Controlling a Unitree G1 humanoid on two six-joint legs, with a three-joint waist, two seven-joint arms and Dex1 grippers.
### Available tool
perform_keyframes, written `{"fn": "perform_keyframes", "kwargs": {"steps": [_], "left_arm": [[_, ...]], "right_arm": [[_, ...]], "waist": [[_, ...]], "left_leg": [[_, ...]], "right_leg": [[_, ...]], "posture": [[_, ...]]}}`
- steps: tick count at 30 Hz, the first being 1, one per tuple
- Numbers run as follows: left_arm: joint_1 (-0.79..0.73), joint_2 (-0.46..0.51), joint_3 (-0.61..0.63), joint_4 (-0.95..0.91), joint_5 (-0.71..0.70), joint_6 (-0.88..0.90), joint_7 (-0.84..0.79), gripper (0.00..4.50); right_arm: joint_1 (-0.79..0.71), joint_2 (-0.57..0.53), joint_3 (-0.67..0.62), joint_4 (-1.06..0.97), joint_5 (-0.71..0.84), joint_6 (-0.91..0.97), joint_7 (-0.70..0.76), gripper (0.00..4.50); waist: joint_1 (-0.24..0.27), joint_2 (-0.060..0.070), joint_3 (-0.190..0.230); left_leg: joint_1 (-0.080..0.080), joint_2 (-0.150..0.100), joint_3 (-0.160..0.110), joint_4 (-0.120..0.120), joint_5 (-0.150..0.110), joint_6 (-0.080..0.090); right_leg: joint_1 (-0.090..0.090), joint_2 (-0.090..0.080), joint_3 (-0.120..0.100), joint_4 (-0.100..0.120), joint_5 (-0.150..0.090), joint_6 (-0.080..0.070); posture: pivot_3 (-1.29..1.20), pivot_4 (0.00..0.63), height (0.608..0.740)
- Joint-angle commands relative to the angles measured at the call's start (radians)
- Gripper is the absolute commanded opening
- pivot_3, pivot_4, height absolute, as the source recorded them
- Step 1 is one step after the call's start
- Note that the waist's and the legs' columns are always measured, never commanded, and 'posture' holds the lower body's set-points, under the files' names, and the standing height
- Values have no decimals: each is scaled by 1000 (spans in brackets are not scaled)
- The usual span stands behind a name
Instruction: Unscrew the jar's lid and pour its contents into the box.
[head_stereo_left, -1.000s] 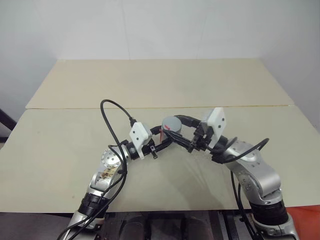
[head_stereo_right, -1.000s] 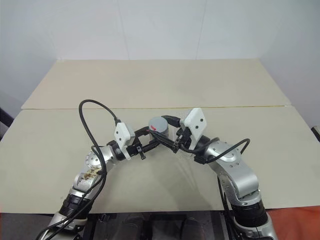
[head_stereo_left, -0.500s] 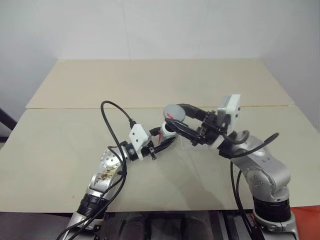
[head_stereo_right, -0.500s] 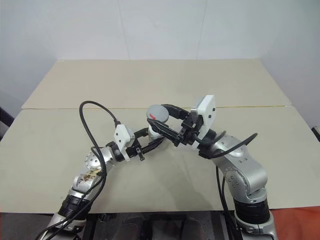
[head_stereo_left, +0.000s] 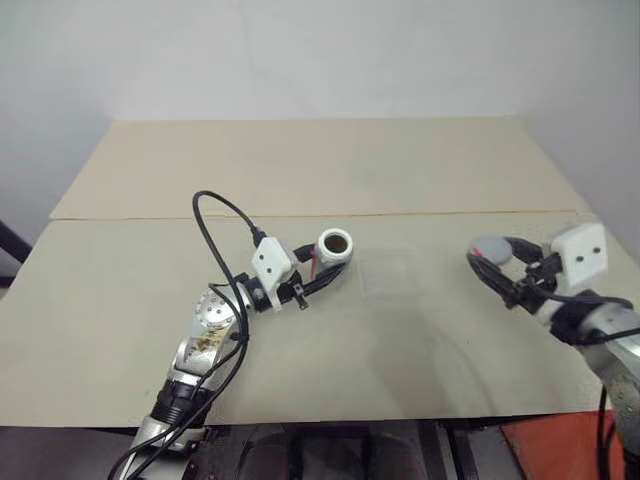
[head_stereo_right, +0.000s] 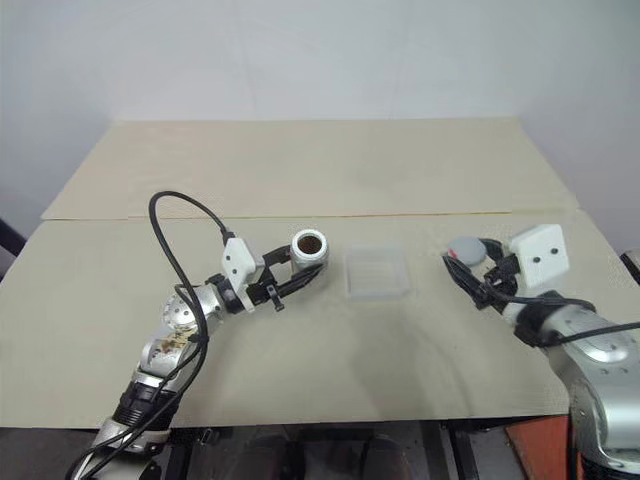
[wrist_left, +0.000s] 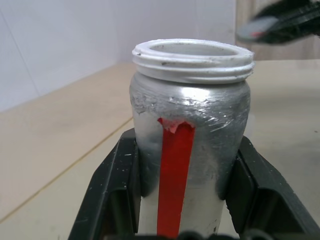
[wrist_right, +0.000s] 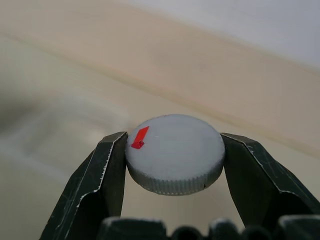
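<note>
Jar (head_stereo_left: 334, 246), uncapped, upright, clamped between left hand (head_stereo_left: 322, 270) fingers above the counter (head_stereo_left: 300, 170). Box (head_stereo_left: 390, 272) at its 3 o'clock. Farther at 3 o'clock, right hand (head_stereo_left: 492, 262) grasps the lid (head_stereo_left: 488, 246).

Jar (head_stereo_right: 307, 250) sits upright and uncapped between the left end effector (head_stereo_right: 300, 268) fingers, left of centre over the surface (head_stereo_right: 330, 170). Box (head_stereo_right: 377, 273) lies on the surface just right of the jar. Lid (head_stereo_right: 466, 249) is pinched in the right end effector (head_stereo_right: 470, 268), well right of the box.
</note>
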Motion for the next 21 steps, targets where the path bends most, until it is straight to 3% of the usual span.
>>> {"fn": "perform_keyframes", "kwargs": {"steps": [1, 10, 16, 21], "left_arm": [[-27, -9, 13, 0, -10, -21, 0, 1862], [-10, -10, 5, -15, -9, -10, -1, 1862], [-10, -8, 11, -20, -10, -5, 5, 1862], [-25, -11, 6, 5, 11, -17, 18, 1862]], "right_arm": [[40, -47, -14, -46, 26, 146, -8, 2775], [37, -43, 78, 9, 21, 363, -52, 2775], [37, -56, 84, 19, 11, 380, -41, 4483], [-27, -41, 24, -8, 34, 349, -38, 4483]], "waist": [[1, 0, 0], [3, 0, 0], [4, 0, 0], [2, 0, 0]], "left_leg": [[0, 0, 0, 0, -1, 1], [0, 0, 0, 0, -1, 1], [-1, -1, -1, 1, -1, 1], [-1, -1, 0, 1, -1, 1]], "right_leg": [[0, 0, 0, 0, 0, 0], [0, -1, 0, 0, 0, 0], [0, -1, 0, 0, 0, 0], [0, -1, 0, 0, 0, 0]], "posture": [[0, 150, 740], [0, 150, 740], [0, 150, 740], [0, 150, 740]]}}
